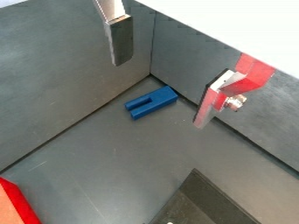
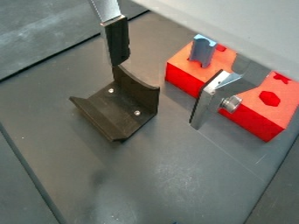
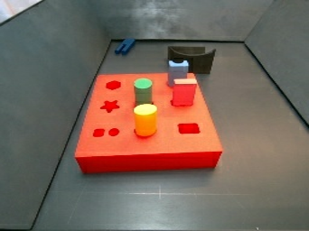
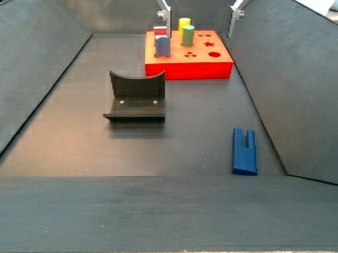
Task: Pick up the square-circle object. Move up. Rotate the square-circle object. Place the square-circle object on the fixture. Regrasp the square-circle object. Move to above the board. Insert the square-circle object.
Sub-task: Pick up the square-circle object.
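Both wrist views look steeply down past the gripper at the dark worktop, from fairly close. One takes in the square-circle object by a wall; another takes in the fixture and a corner of the board.

Both side views sit high at opposite ends of the enclosure, facing each other. One has the board nearest, the fixture behind; the opposite one has the fixture nearer, the board far.
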Robot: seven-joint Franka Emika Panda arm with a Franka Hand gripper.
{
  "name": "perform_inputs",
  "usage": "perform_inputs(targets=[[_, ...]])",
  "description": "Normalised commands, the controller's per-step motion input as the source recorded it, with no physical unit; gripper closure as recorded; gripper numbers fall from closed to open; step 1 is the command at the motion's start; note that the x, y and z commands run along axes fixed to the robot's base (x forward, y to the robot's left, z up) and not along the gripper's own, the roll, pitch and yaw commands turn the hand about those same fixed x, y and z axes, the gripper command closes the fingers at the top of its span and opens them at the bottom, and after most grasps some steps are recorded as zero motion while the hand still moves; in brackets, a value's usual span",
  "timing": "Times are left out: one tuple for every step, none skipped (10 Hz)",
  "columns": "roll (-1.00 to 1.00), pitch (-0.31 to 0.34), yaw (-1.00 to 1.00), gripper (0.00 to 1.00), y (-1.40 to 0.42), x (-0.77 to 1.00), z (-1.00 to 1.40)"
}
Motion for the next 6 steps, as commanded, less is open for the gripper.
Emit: perform_inputs(targets=[[0.00, -0.159, -0.39, 0.00, 0.02, -0.33, -0.46], [0.00, 0.044, -0.59, 0.00, 0.48, 0.00, -1.00], [0.00, 0.024, -0.60, 0.00, 0.49, 0.00, -1.00], [0.00, 0.007, -0.53, 0.00, 0.54, 0.00, -1.00], [0.00, 0.000, -0.50, 0.00, 0.56, 0.00, -1.00], [-0.02, 0.000, -0.46, 0.00, 0.55, 0.00, -1.00]])
